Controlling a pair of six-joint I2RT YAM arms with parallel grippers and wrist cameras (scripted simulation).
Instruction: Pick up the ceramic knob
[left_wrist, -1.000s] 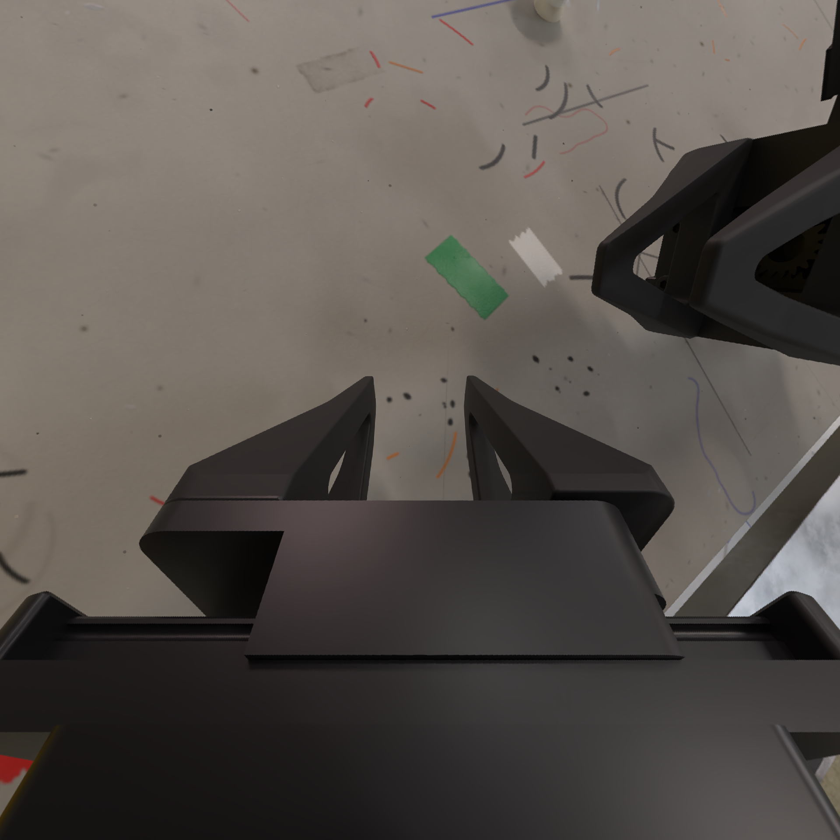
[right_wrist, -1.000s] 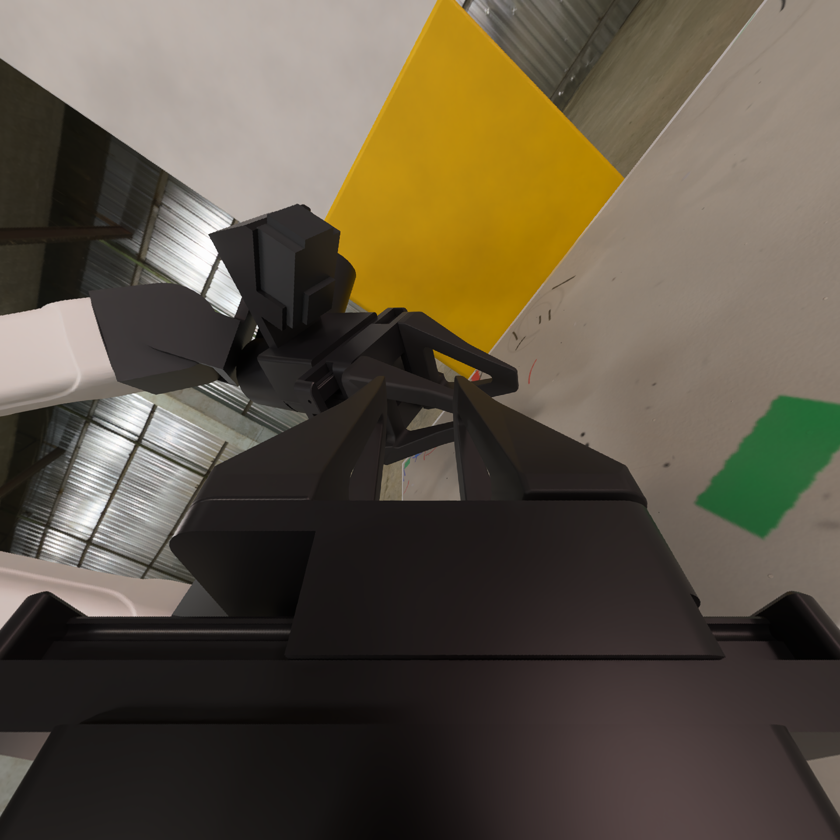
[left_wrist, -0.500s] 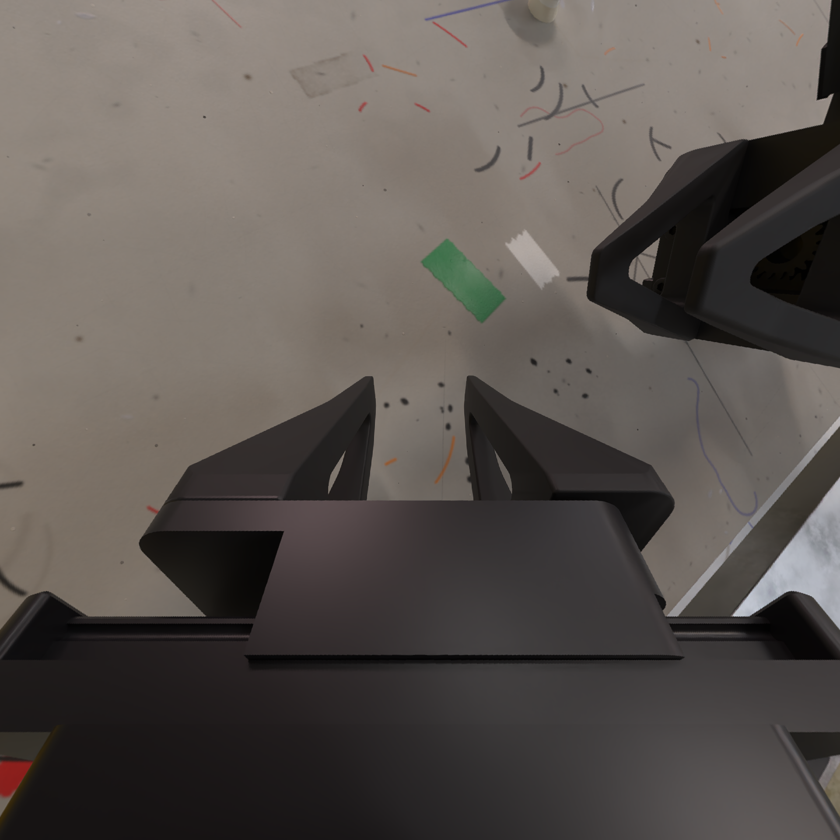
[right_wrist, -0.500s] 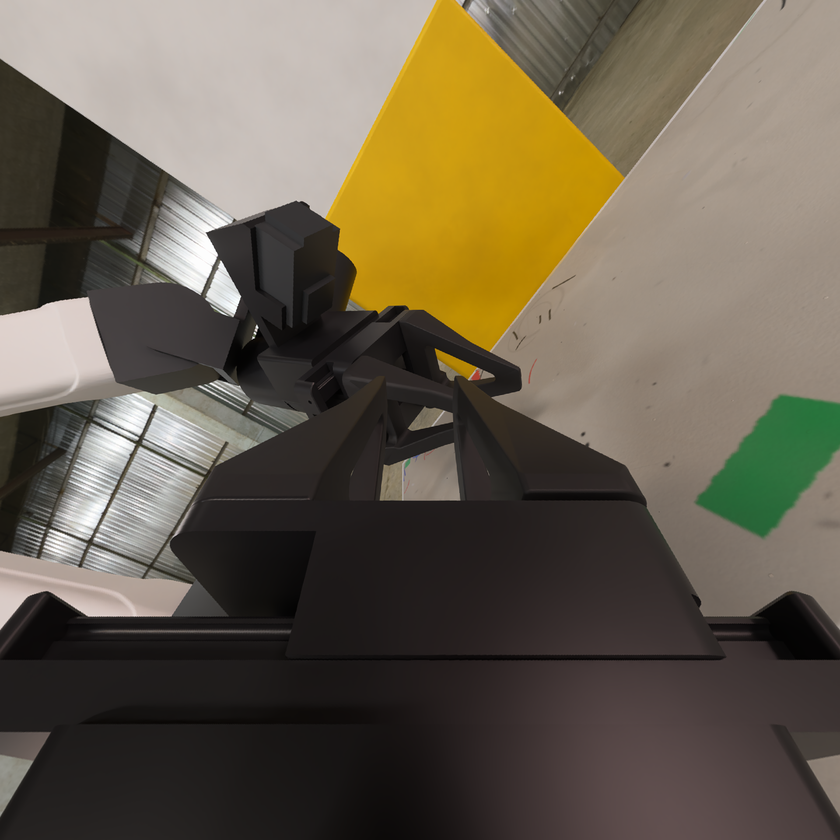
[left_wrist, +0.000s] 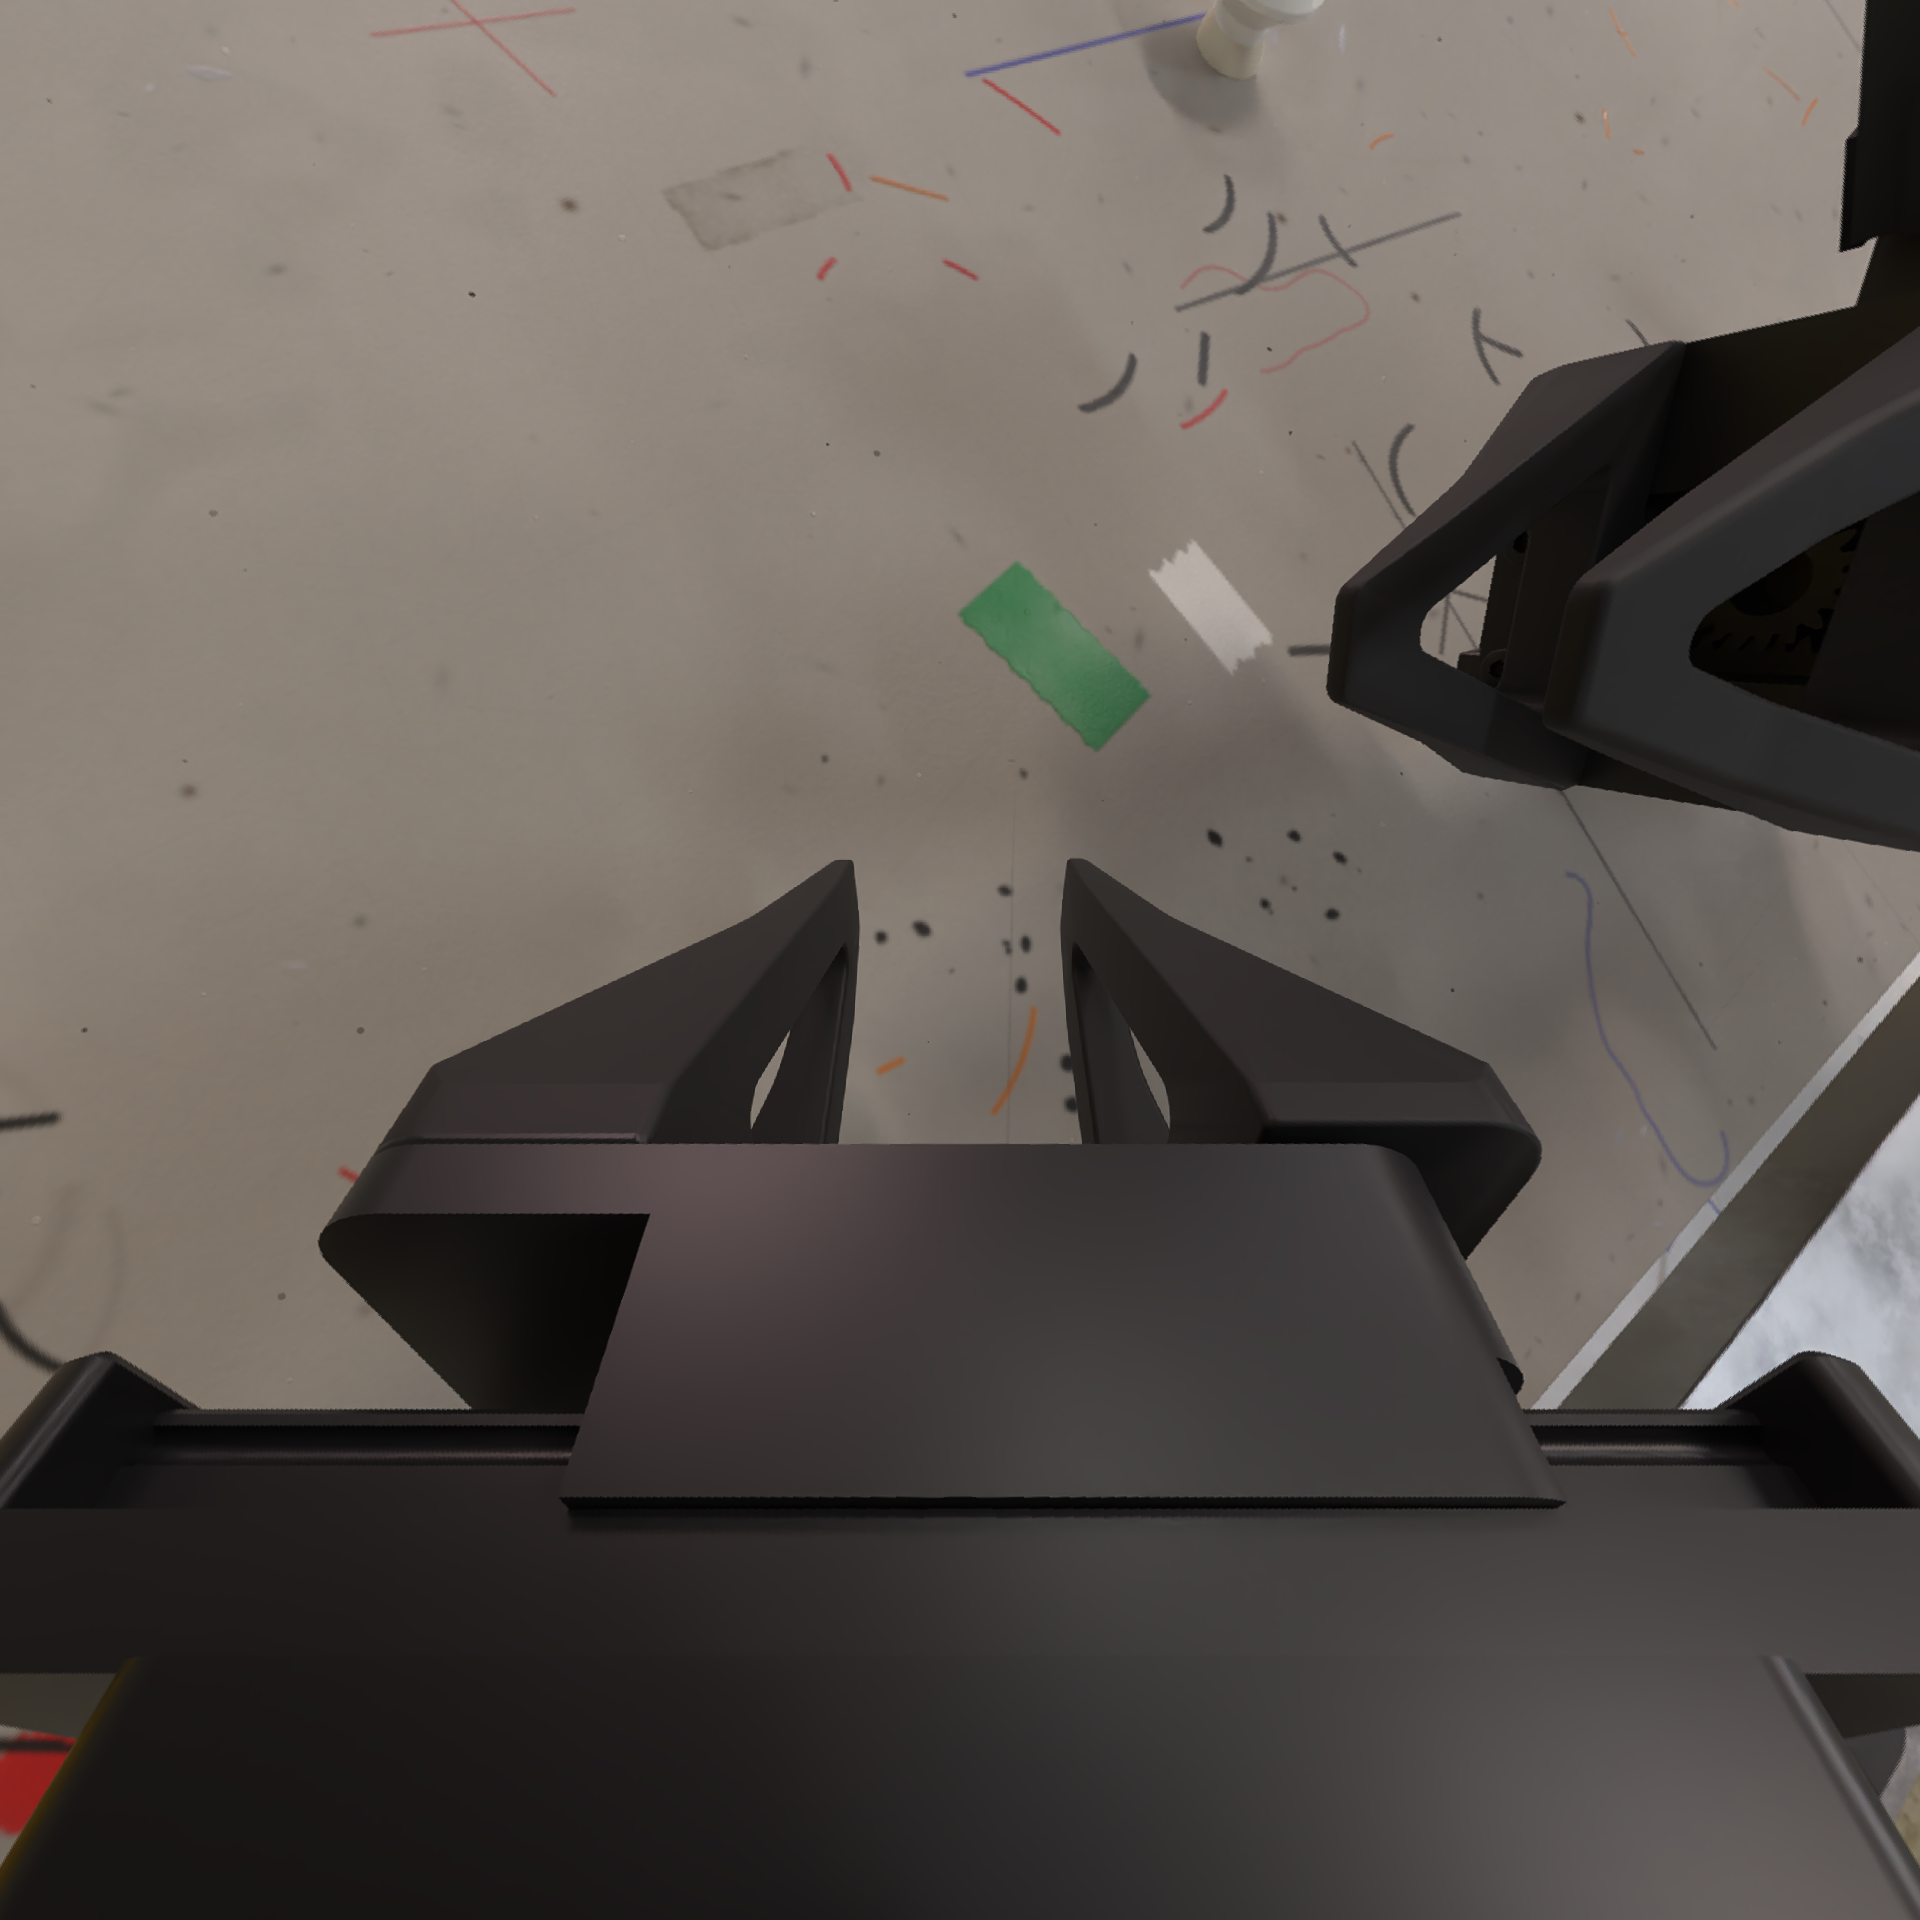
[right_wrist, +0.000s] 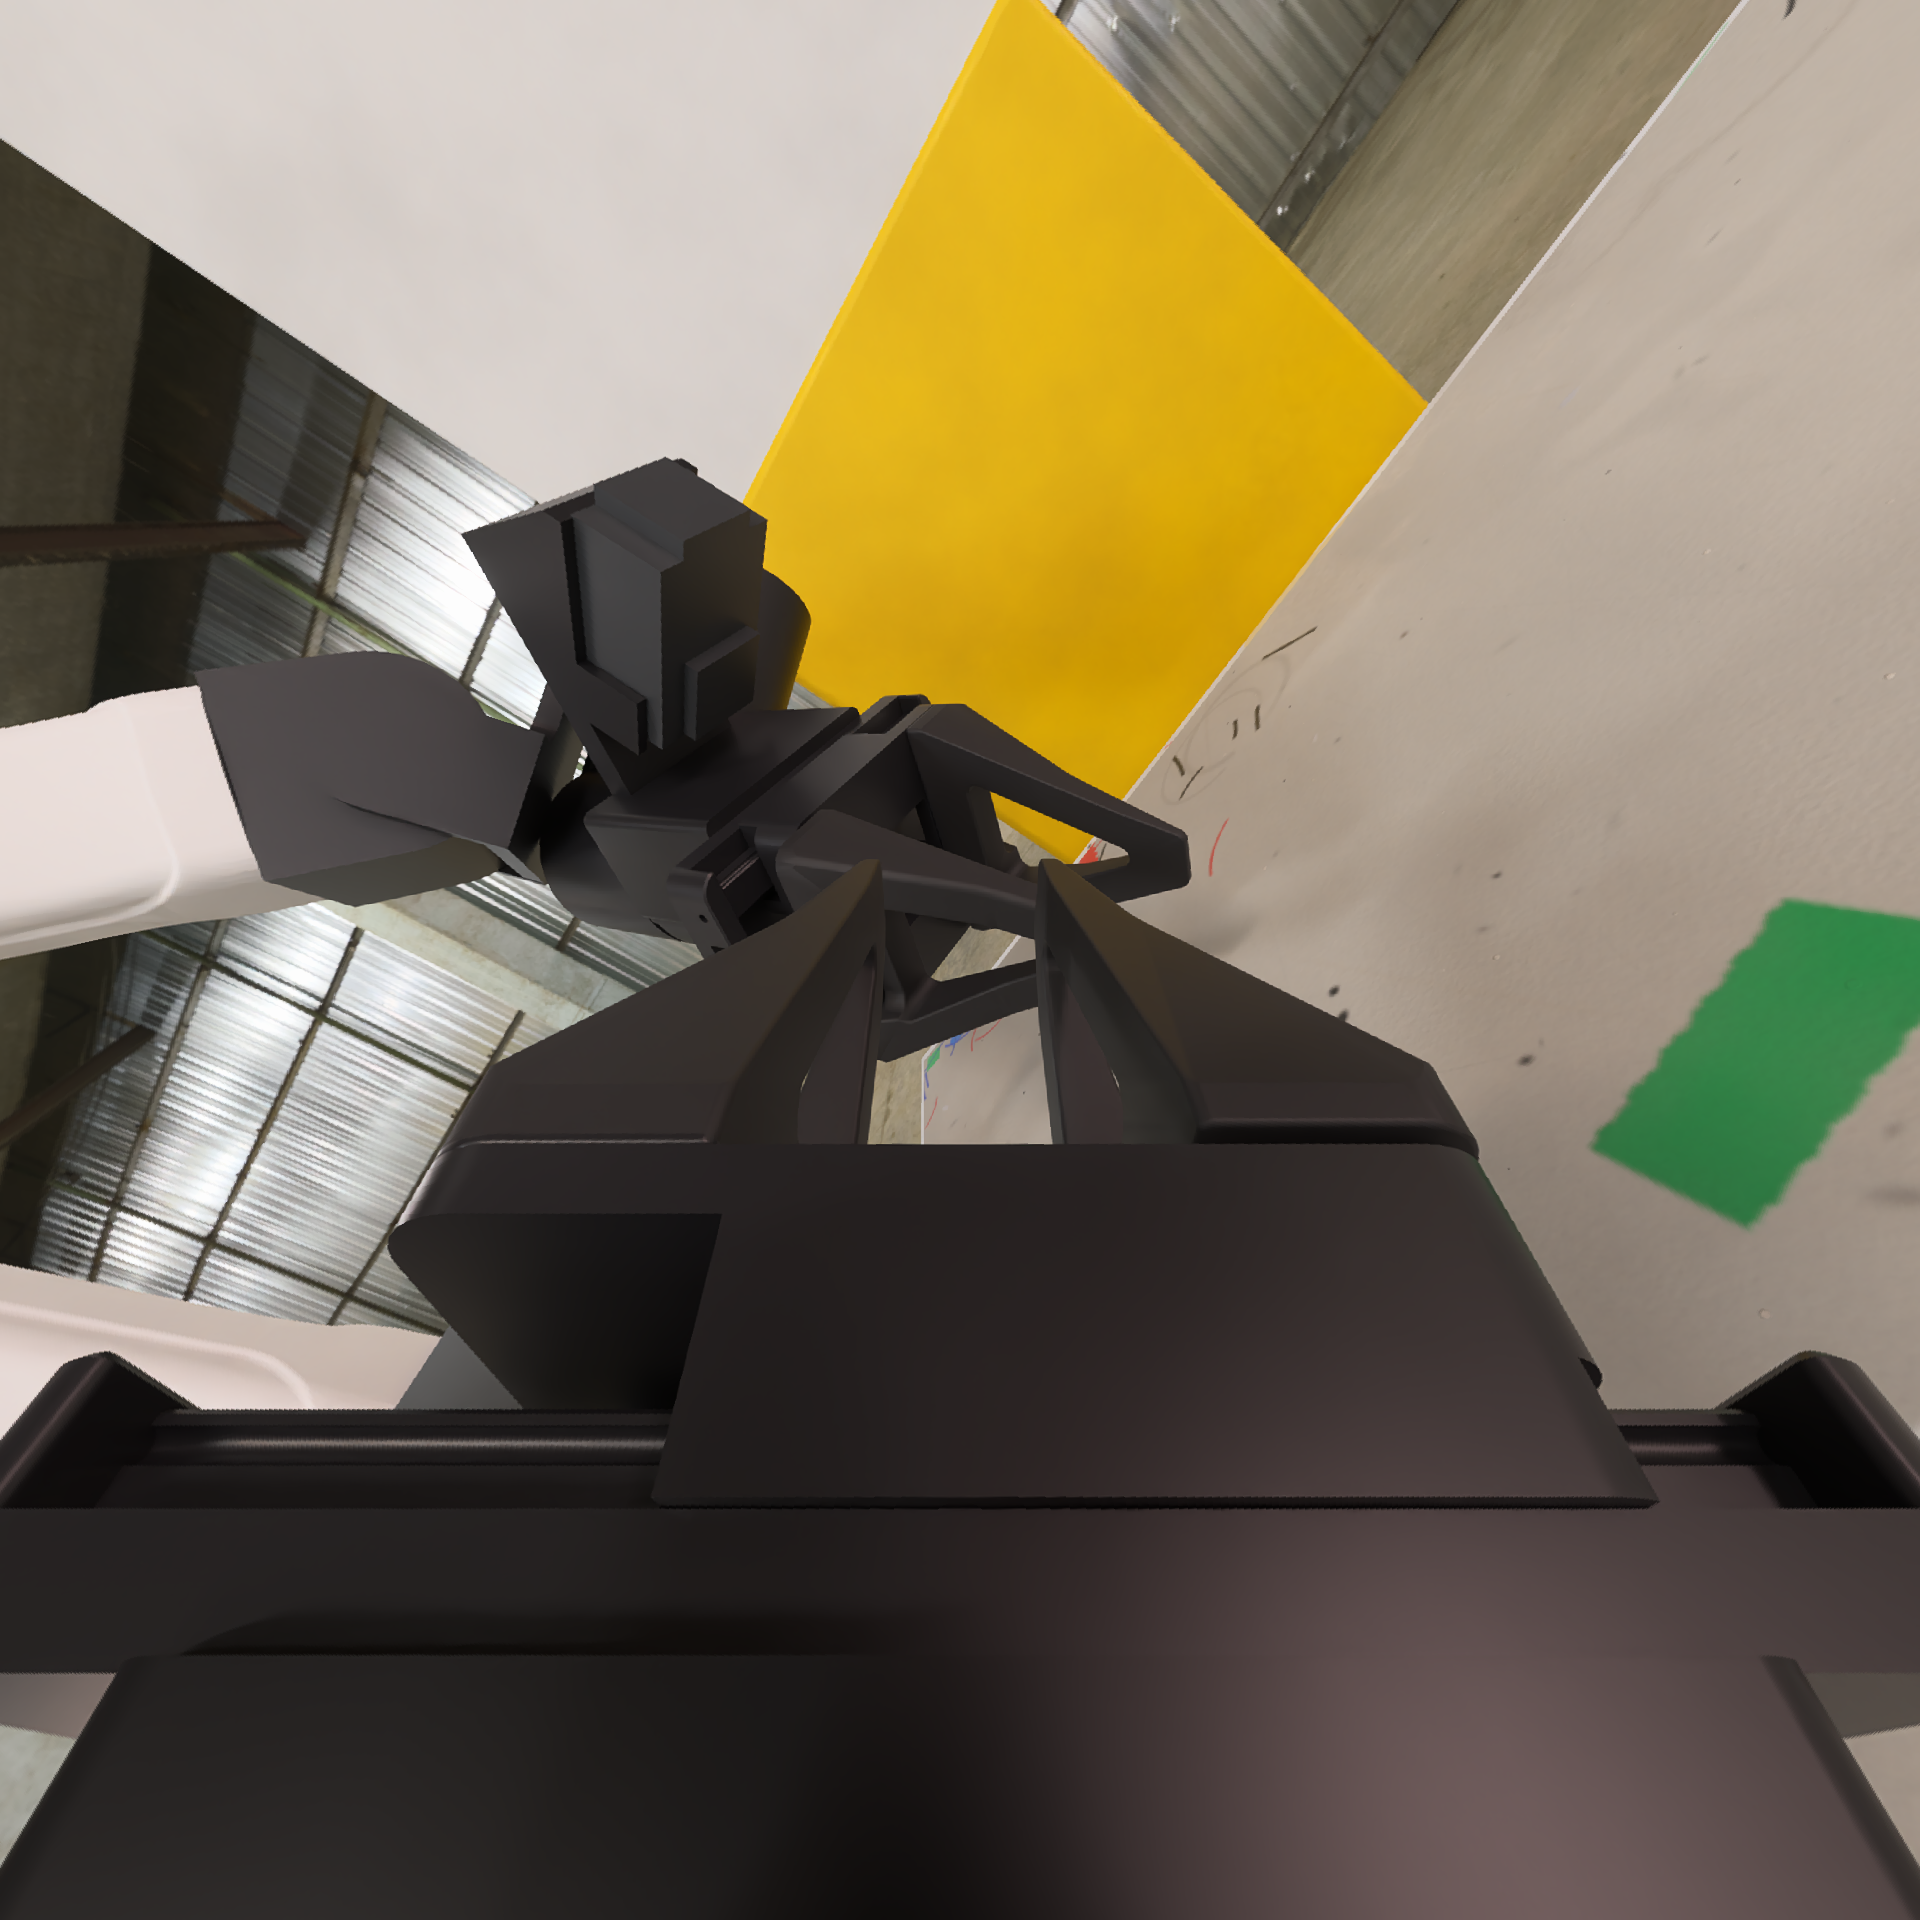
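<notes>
Left hand, fingers apart and empty, should travel well beyond the green tape toward the ceramic knob.

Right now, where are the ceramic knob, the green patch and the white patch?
ceramic knob (left_wrist: 1236, 42): left wrist view, top edge, on its pale stem.
green patch (left_wrist: 1055, 655): left wrist view, its middle, flat on the table.
white patch (left_wrist: 1210, 606): left wrist view, its middle, just right of the green one.

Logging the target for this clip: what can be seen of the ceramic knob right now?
The ceramic knob shows only at the left wrist view's top edge: a small cream-white piece, smooth and glossy, partly cut off by the frame. It sits on the grey scuffed table, casting a soft shadow, with nothing else touching it. Its full shape cannot be told.
</notes>
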